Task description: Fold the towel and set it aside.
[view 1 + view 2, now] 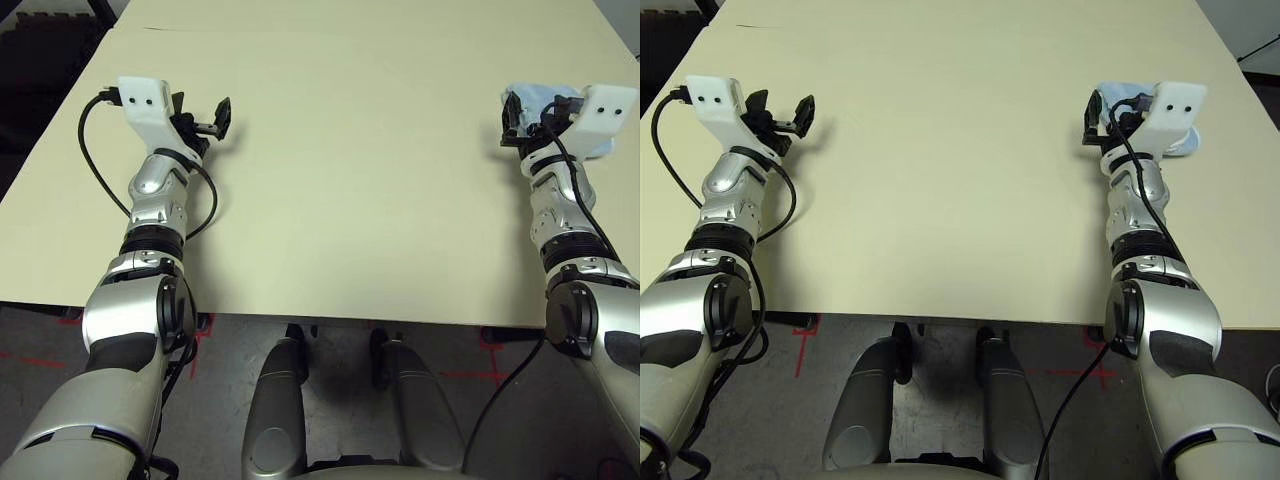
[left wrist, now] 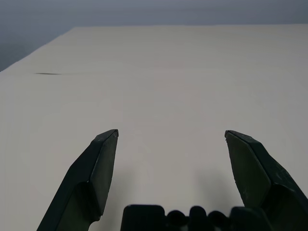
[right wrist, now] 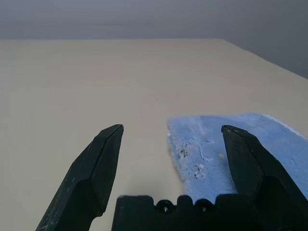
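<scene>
Right end effector (image 3: 171, 130) open over folded blue terry towel (image 3: 207, 144).

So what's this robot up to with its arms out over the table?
It is working on folding a small blue towel and setting it aside. The towel lies flat on the table at the robot's right, partly under the right gripper, whose jaws are open and hold nothing. The left gripper is also open, over bare tabletop on the other side. Neither arm grips the towel.
</scene>
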Action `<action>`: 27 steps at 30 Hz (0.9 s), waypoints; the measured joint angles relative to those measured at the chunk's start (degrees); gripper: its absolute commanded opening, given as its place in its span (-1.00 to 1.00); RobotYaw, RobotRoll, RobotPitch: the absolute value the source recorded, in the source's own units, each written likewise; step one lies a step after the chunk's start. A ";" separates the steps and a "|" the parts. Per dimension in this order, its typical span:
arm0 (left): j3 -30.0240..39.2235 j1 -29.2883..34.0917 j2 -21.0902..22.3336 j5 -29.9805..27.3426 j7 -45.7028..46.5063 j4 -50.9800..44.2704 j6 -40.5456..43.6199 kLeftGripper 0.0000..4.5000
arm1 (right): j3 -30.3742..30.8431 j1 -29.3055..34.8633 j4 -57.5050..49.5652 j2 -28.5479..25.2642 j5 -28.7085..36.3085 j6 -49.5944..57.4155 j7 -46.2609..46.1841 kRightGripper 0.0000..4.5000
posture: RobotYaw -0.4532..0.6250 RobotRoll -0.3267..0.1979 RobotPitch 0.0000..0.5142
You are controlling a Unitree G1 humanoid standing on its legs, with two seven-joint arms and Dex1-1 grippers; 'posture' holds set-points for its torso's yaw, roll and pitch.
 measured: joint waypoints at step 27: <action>1.25 0.60 -0.28 -1.29 1.20 -0.04 1.29 1.00 | -0.59 1.34 -1.74 1.33 1.21 0.88 0.90 0.98 | -0.16 0.25 -0.09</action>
